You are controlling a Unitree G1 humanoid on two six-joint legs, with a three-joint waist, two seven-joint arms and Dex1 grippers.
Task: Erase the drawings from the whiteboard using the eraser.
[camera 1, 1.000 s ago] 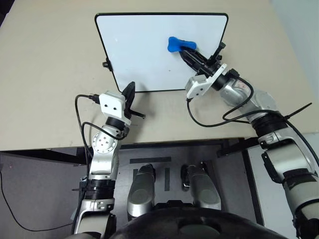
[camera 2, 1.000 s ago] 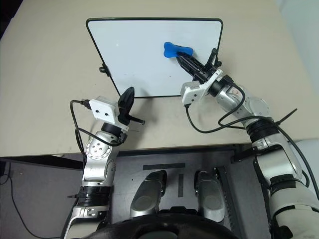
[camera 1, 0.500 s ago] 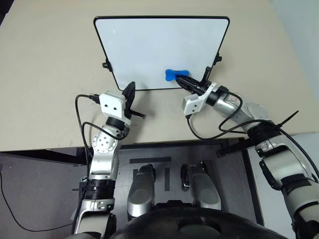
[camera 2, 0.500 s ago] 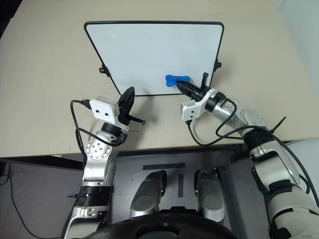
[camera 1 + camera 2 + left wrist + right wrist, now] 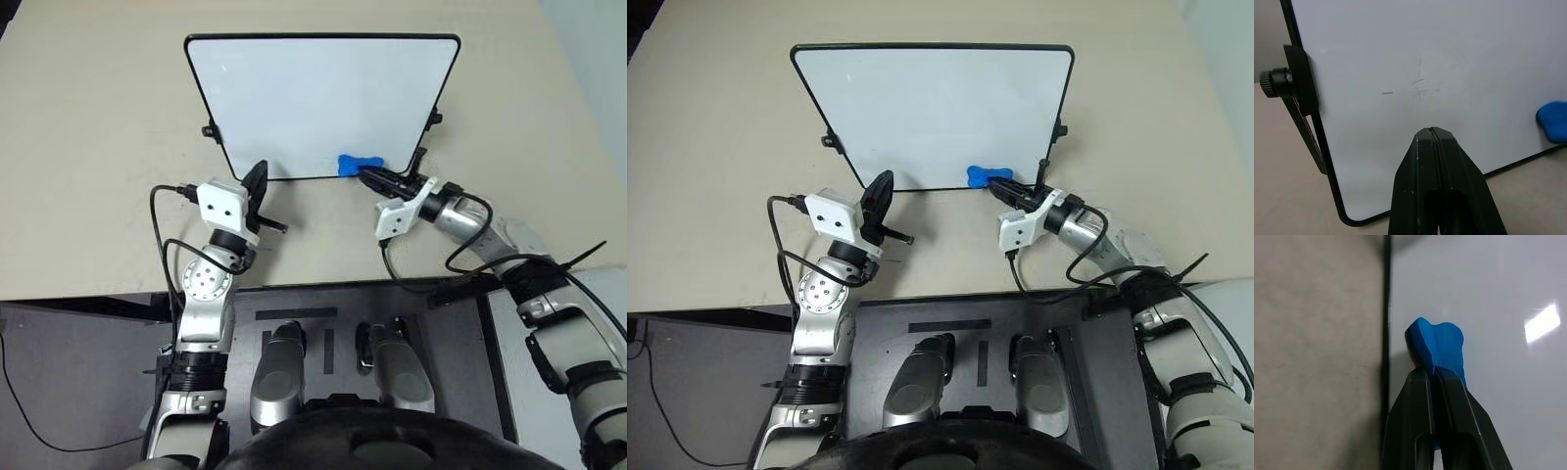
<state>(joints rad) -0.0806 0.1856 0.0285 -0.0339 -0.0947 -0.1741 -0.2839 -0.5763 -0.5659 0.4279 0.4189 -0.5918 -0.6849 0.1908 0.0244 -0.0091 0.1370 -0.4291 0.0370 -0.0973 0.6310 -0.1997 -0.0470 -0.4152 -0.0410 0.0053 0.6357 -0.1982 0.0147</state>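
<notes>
Beige table (image 5: 88, 147) carries the whiteboard (image 5: 313, 98), propped up, surface looks wiped, only faint grey marks in the left wrist view. Left gripper (image 5: 257, 182) pinched closed, empty, just off the board's near-left corner. Eraser (image 5: 359, 164) sits at the board's bottom edge, clamped in the right gripper (image 5: 377, 176).

Beige table (image 5: 98, 117) carries everything, matte surface, near edge meeting dark floor. Whiteboard (image 5: 313, 78) rests directly on it, black frame, rounded corners, small black clips at both sides. Black cable from right arm loops by table's near edge.
</notes>
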